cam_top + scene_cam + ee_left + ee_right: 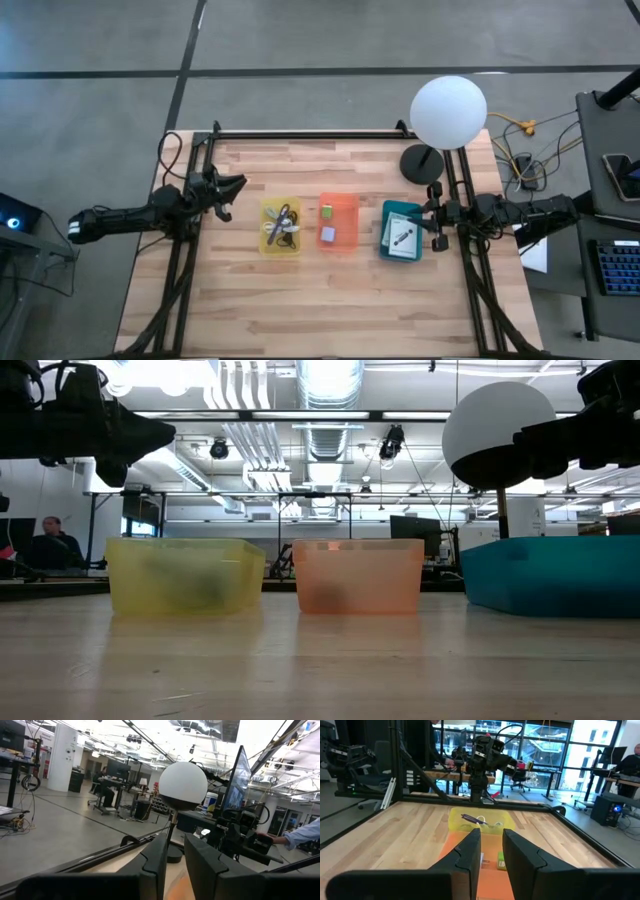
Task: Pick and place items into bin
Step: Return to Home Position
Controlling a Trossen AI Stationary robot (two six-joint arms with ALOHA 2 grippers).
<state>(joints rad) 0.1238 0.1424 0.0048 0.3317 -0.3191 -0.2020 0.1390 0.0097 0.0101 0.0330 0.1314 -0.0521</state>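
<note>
Arms at the table's sides, items lying in three bins.
Left gripper (pixel 231 196) and right gripper (pixel 437 215) slightly parted, empty; white cards (pixel 402 236) in blue bin (pixel 388 210), black cable (pixel 281 222) in yellow bin (pixel 265 230), green cube (pixel 326 211) in orange bin (pixel 350 205).

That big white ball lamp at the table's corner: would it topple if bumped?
Probably tippy: the lamp carries a large ball on a thin stem over a smaller dark base. Once down, its round ball might roll.

Yellow bin (pixel 265 243), orange bin (pixel 352 205) and teal bin (pixel 386 215) stand between left jaws and right jaws; globe lamp (pixel 448 112) beside right jaws.
</note>
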